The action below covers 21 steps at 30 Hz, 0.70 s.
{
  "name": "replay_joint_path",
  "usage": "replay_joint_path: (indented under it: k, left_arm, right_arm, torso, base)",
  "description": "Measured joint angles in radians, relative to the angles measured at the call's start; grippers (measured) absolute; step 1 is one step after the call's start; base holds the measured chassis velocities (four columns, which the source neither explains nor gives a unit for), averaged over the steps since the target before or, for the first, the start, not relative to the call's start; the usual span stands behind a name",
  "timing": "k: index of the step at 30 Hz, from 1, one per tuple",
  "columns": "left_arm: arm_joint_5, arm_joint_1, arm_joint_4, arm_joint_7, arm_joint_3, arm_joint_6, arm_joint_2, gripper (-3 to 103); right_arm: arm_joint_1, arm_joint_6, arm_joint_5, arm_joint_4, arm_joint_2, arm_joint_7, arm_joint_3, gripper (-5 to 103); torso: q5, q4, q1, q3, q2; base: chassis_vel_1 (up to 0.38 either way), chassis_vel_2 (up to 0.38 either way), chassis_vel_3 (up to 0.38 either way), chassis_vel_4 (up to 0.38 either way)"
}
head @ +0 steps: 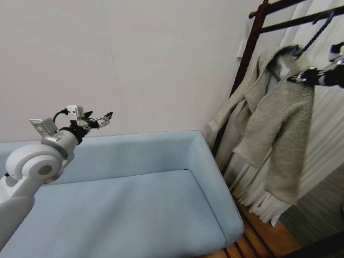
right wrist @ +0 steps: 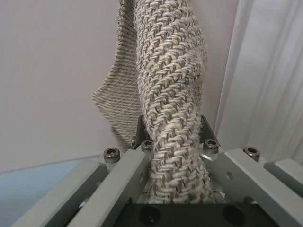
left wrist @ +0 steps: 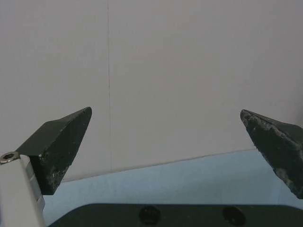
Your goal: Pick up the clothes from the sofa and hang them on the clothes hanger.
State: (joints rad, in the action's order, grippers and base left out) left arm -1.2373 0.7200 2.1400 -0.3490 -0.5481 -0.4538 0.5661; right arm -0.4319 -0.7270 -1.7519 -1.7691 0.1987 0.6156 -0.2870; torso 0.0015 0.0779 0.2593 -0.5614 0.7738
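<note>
A beige knitted cardigan (head: 274,118) hangs on a dark hanger (head: 310,38) hooked on the wooden clothes rack (head: 252,37) at the right. My right gripper (head: 300,78) is at the cardigan's shoulder, shut on the knit; the right wrist view has the thick knit fabric (right wrist: 173,94) pinched between its fingers. My left gripper (head: 103,119) is raised over the back of the light blue sofa (head: 134,209), open and holding nothing, its fingertips (left wrist: 59,146) wide apart before the wall.
A pale wall rises behind the sofa. White curtains (head: 258,193) hang behind the rack at the right. Wooden floor (head: 263,236) lies beside the sofa's right end. The sofa seat is bare.
</note>
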Motion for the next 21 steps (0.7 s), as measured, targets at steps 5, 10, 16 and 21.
replay_joint_path:
  k: [5, 10, 16, 21]
  left_arm:
    - [0.02, 0.01, -0.004, 0.012, 0.013, -0.001, 0.002, 100]
    - [0.034, 0.004, -0.023, 0.028, 0.026, -0.005, 0.006, 100]
    - [0.06, 0.0, -0.048, 0.048, 0.031, -0.009, 0.014, 100]
    - [0.074, 0.0, -0.06, 0.052, 0.031, -0.014, 0.037, 100]
  right_arm:
    - [0.001, 0.002, 0.088, 0.062, 0.106, 0.039, -0.038, 5]
    - [-0.042, -0.002, 0.08, 0.151, 0.229, 0.222, -0.101, 5]
    - [-0.183, 0.019, -0.078, 0.183, 0.27, 0.403, -0.259, 5]
    - [-0.401, 0.07, -0.259, 0.207, 0.328, 0.583, -0.431, 5]
  torso:
    - [-0.0002, -0.0001, 0.0, 0.0, 0.0]
    - [-0.0002, -0.0006, 0.0, 0.0, 0.0]
    - [0.0002, 0.0003, 0.0, 0.0, 0.0]
    - [-0.0004, -0.0001, 0.0, 0.0, 0.0]
  base:
    - [0.0, 0.0, 0.0, 0.0]
    - [0.0, 0.0, 0.0, 0.0]
    - [0.0, 0.0, 0.0, 0.0]
    - [0.0, 0.0, 0.0, 0.0]
